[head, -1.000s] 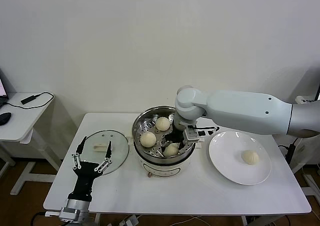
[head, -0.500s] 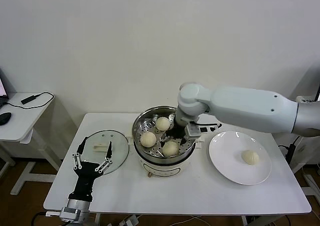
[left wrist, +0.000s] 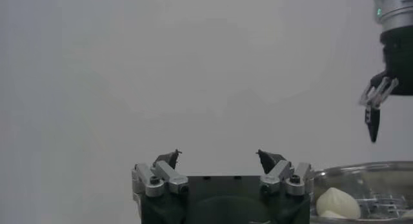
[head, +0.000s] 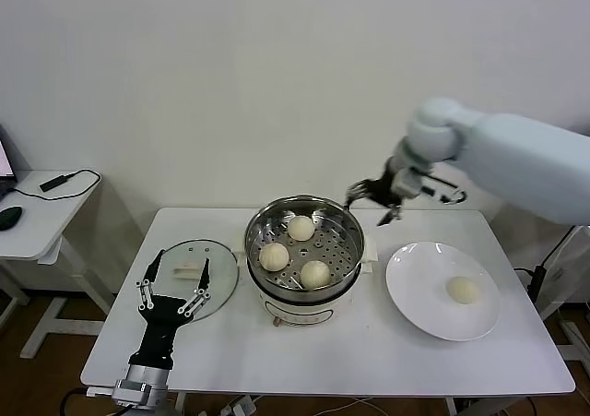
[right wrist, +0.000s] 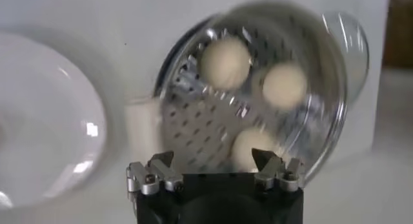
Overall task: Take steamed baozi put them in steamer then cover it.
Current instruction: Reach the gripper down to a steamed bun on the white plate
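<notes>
Now three baozi (head: 296,250) in steamer (head: 304,287).

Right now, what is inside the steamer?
Three baozi sit on the perforated tray inside the steamer; no lid covers it. The fourth baozi lies on the plate. What lies under the tray is hidden.
</notes>
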Tool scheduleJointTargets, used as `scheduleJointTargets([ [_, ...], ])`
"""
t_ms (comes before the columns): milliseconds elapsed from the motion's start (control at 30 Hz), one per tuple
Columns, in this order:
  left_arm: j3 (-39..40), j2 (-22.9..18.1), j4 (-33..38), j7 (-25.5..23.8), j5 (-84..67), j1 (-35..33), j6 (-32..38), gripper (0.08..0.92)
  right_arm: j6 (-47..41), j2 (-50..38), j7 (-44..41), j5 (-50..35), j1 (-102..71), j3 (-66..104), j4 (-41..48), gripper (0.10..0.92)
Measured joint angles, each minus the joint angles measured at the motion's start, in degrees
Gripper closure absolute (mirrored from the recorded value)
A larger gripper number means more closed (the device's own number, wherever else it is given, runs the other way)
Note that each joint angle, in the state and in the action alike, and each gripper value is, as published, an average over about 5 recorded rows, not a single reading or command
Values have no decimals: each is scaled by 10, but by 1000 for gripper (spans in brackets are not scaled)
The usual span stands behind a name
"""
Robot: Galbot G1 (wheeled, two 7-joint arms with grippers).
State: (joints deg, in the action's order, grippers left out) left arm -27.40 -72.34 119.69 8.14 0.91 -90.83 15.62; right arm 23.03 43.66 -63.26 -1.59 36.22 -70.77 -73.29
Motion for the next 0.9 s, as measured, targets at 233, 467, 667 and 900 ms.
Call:
scheduleJointTargets([
  [233, -1, 0, 0, 0, 0, 1, -3, 177, -83, -65, -25, -53, -44, 7, 81, 203],
  [467, -1, -1, 1, 0, 0, 2, -6, 177, -125, -105, -15, -74, -112, 21, 128, 203],
  [667, -4, -2, 0, 0, 0, 0, -6, 177, -147, -112, 6, -79, -170, 41, 162, 203],
  [900, -7, -2, -3, 0, 0, -3, -3, 177, -160, -102, 27, -79, -223, 63, 192, 203],
])
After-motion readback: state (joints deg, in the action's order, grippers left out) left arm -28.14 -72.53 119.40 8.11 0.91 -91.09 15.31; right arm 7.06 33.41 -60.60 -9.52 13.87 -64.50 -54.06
